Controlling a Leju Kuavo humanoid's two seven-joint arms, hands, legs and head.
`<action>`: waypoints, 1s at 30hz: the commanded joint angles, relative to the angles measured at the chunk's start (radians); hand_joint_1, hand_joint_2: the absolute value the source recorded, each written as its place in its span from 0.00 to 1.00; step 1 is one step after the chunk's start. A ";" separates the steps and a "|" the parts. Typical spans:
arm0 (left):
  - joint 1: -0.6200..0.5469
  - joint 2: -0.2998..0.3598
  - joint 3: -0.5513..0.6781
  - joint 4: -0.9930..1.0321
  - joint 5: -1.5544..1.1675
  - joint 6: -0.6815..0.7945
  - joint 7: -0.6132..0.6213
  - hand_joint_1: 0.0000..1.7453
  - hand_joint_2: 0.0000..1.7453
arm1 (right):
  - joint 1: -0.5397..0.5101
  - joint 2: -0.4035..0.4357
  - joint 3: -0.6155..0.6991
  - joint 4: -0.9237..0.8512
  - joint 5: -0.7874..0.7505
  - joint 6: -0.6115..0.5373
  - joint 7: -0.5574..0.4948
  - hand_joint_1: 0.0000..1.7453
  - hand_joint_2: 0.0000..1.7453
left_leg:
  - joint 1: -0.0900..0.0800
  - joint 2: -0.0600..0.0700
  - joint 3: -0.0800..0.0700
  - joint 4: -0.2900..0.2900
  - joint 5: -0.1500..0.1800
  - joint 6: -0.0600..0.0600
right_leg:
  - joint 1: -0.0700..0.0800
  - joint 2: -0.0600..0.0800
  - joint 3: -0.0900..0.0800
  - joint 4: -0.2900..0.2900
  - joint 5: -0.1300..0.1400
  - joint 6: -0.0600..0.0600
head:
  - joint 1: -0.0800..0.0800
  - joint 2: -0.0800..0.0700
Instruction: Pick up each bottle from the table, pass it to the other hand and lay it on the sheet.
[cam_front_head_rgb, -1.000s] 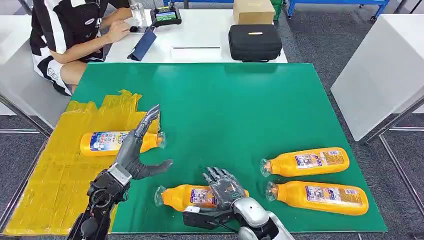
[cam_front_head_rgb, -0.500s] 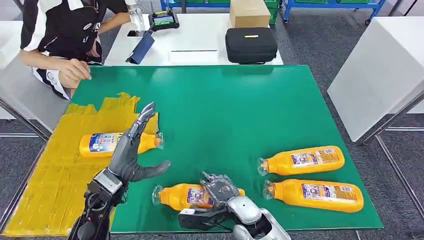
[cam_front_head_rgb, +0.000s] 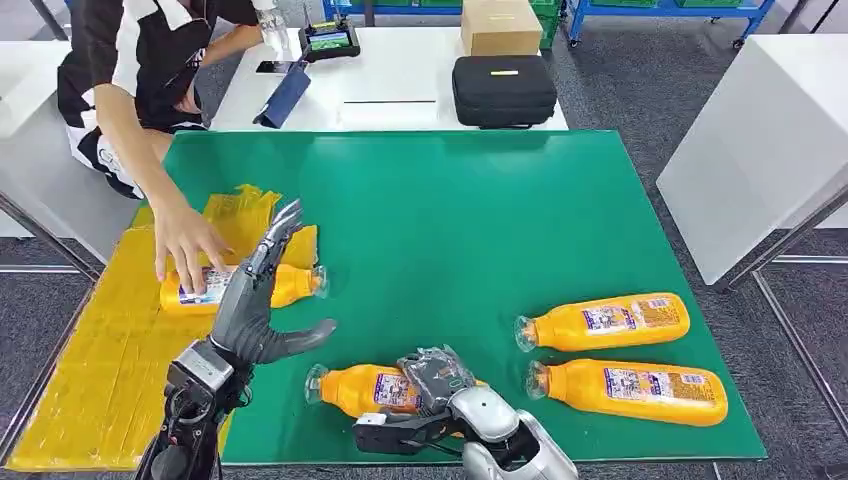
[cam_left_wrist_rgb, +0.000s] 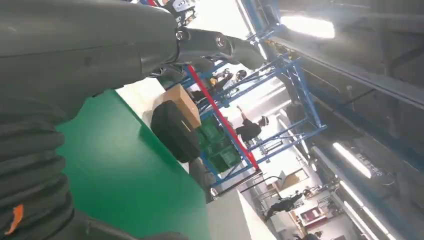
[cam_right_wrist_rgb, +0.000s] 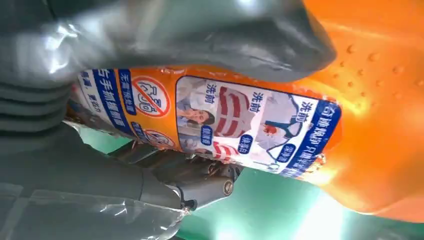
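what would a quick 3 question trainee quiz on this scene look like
1. True or false: the right hand is wrapped around an orange bottle.
2. How many bottles lie on the green mat, away from the yellow sheet?
3. What touches the bottle on the sheet: A) the left hand, B) a person's hand, C) nothing?

Key: 1 true; 2 three; 3 B.

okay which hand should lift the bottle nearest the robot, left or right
Right. The right hand already wraps the nearest bottle on the green mat. The left hand hovers open near the yellow sheet, ready to receive it.
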 joint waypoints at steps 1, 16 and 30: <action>-0.009 -0.008 0.042 0.020 0.005 -0.012 0.000 0.00 1.00 | 0.025 -0.030 0.000 0.099 0.024 0.006 0.022 1.00 1.00 | 0.001 -0.002 0.000 -0.001 0.000 -0.003 | 0.001 -0.004 0.001 -0.003 0.000 0.001 | 0.000 0.000; -0.004 -0.011 0.040 0.028 0.005 -0.013 0.003 0.00 1.00 | 0.032 -0.021 -0.016 0.113 0.061 0.004 0.054 0.00 1.00 | 0.001 -0.003 -0.002 -0.002 0.000 -0.002 | 0.001 -0.005 0.000 -0.003 -0.001 0.002 | 0.000 0.000; 0.008 -0.019 0.058 0.020 0.015 -0.012 0.011 0.00 1.00 | 0.040 -0.051 -0.096 0.053 0.123 0.018 0.115 0.00 1.00 | 0.000 -0.005 -0.004 -0.001 0.000 -0.001 | 0.000 -0.007 -0.001 -0.003 -0.001 0.003 | 0.000 0.000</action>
